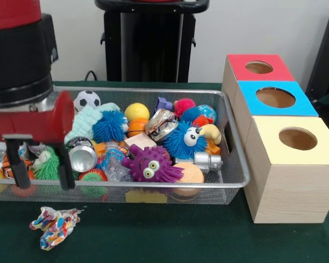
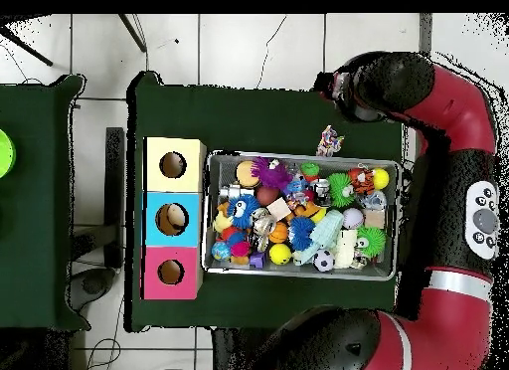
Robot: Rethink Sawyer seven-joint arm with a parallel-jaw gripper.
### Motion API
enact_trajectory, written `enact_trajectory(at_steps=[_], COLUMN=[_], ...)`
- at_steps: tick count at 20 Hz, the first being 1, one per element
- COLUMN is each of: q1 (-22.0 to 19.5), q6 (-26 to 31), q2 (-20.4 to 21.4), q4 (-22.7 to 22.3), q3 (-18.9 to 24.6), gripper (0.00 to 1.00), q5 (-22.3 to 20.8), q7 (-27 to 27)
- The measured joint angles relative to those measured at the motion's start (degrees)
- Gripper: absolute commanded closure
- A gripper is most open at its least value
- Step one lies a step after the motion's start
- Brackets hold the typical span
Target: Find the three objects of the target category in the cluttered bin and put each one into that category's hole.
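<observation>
Silver can (image 1: 82, 154) in bin (image 1: 153, 189) — on its side, mouth toward the camera.

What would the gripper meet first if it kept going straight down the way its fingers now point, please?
Probably the bin's near corner or the green table beside it. The open gripper points down there, near the colourful crumpled wrapper; depth is unclear.

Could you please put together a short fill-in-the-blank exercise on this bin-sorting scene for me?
1. The box nearest the front camera has a ____ top.
2. The box between the other two has a ____ top.
3. The crumpled colourful wrapper lies ____ the wire bin, on the green cloth.
4. The purple spiky toy has ____ big eyes.

Missing words: yellow; blue; outside; two
</observation>
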State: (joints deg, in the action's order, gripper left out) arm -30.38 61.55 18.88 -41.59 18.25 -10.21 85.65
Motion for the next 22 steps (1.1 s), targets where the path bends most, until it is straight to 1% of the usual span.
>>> enact_trajectory(at_steps=[2, 8, 11, 17, 22], q1=[0.0, 0.0, 0.0, 0.1, 1.0], q6=[0.0, 0.0, 0.0, 0.5, 7.8], q2=[0.8, 2.1, 2.1, 1.3, -1.8], q4=[0.0, -0.2, -0.2, 0.2, 3.8], q3=[0.9, 2.5, 2.5, 2.5, 2.5], gripper=[0.00, 0.00, 0.00, 0.00, 0.00], q5=[-0.5, -0.5, -0.5, -0.6, -0.8], q7=[-5.5, -15.4, -16.4, -16.4, -16.4])
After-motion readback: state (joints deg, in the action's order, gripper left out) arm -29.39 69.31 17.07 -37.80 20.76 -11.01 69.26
